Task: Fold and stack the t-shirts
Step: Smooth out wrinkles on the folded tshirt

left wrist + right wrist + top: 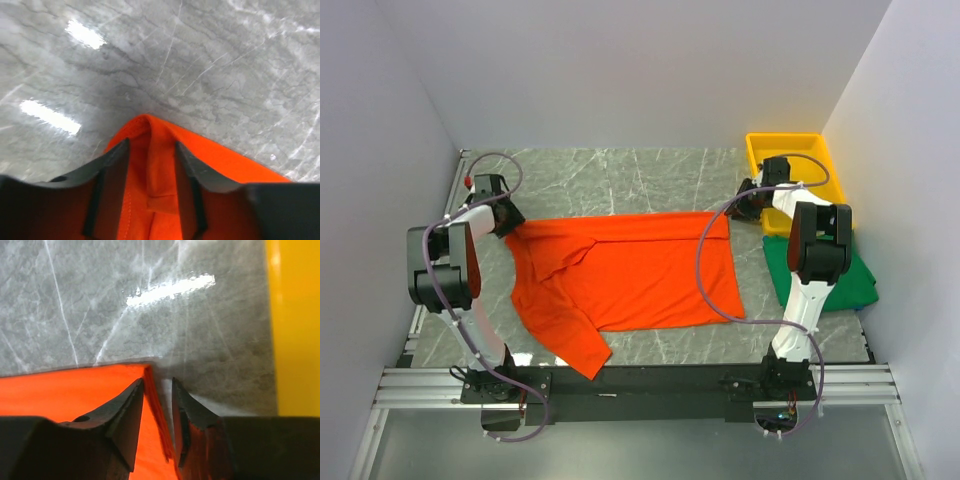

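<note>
Orange-red t-shirt (640, 272) lies spread on the table (620, 180); my left pincer (151, 145) and right pincer (157, 382) both stand parted over its far corners.

A robotics lab test cell: plain white walls (620, 70) box in a grey marble-look tabletop (650, 185); a left arm (445, 265) and right arm (815, 250) are bolted to an aluminium rail (420, 385) at its near edge.

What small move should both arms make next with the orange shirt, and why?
Probably lift both grippers straight up. The left gripper and the right gripper stand open astride the far corners of the orange shirt, which lies flat. Its near sleeve sticks out unfolded, so the fingers likely must come free to reach it.
</note>
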Action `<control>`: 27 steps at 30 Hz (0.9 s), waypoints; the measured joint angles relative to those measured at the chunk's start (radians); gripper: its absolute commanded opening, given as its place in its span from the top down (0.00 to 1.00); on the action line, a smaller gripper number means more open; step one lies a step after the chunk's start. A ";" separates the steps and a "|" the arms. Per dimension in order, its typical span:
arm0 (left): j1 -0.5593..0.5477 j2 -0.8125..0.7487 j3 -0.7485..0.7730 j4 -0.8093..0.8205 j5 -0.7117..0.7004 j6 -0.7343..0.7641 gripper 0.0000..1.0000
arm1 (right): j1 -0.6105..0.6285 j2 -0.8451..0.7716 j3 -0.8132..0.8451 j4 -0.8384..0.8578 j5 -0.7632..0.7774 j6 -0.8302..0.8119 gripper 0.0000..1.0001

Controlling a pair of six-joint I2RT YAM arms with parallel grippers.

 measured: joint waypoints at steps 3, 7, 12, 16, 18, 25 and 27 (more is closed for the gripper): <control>0.000 -0.044 0.000 -0.024 -0.022 0.001 0.37 | 0.000 -0.025 -0.008 0.000 0.028 -0.004 0.59; 0.000 -0.152 0.000 -0.053 -0.054 -0.002 0.19 | 0.006 -0.136 -0.066 0.007 0.071 -0.002 0.58; -0.010 -0.330 0.000 -0.116 -0.102 -0.010 0.16 | 0.040 -0.347 -0.198 0.058 0.083 0.018 0.58; -0.047 -0.482 -0.044 -0.145 -0.116 -0.020 0.16 | 0.149 -0.474 -0.316 0.126 0.065 0.049 0.58; -0.072 -0.557 -0.099 -0.156 -0.111 -0.025 0.17 | 0.243 -0.509 -0.387 0.185 0.037 0.082 0.58; -0.138 -0.703 -0.318 -0.218 -0.083 -0.027 0.20 | 0.560 -0.520 -0.565 0.432 -0.033 0.299 0.60; -0.145 -0.717 -0.355 -0.234 -0.076 -0.027 0.20 | 0.633 -0.495 -0.572 0.516 -0.032 0.382 0.60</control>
